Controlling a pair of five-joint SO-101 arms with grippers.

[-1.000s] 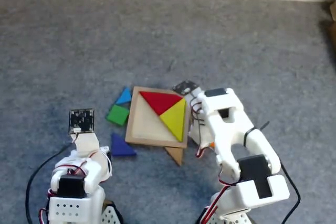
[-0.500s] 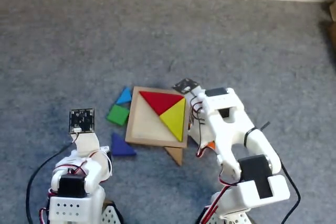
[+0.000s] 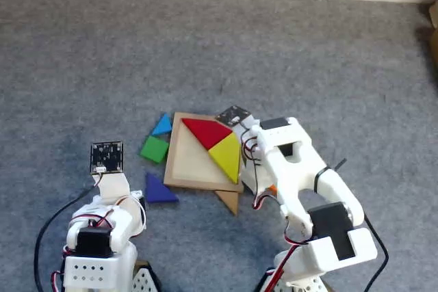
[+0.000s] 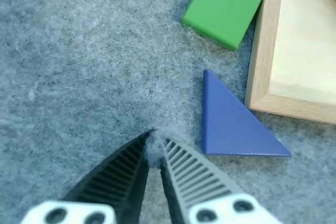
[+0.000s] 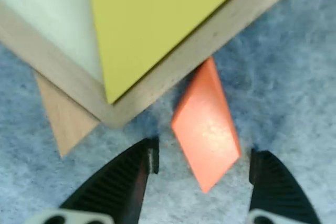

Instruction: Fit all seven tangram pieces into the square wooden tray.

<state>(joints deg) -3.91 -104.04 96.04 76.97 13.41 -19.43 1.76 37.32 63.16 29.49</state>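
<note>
Tray (image 3: 179, 169) first: it is rigid wood with a raised rim, lying flat on the grey felt surface (image 3: 308, 52). It looks light enough to skid if you push a piece hard against its wall. The red triangle (image 3: 205, 131) and yellow triangle (image 3: 227, 155) are seated inside, edge to edge, and the rest of the floor is bare.

The loose pieces look like thin, stiff, light wood with smooth painted faces. They sit low on the felt, so you have to pinch them by their edges.
- **Blue triangle** (image 4: 231, 124): it lies just beside the tray's outer wall. Its slanted sides could squirt out of a squeeze, so set one jaw on a short side and the other on the long side.
- **Green square** (image 4: 222, 9): it sits near the blue triangle, and any pair of opposite sides will do.
- **Tan triangle** (image 3: 229, 200): it pokes out at the tray's near corner, and you cannot tell whether it is tucked under.
- **Orange piece** (image 5: 207, 129): one end touches the tray wall. Its long parallel sides give the surest hold.
- **Light-blue triangle** (image 3: 163, 126): this is the smallest, and it lies by the far corner.

The right arm (image 3: 301, 169) has its jaws apart, one on each side of the orange piece. The left arm (image 3: 109, 217) has its jaws together on the felt near the blue triangle.
</note>
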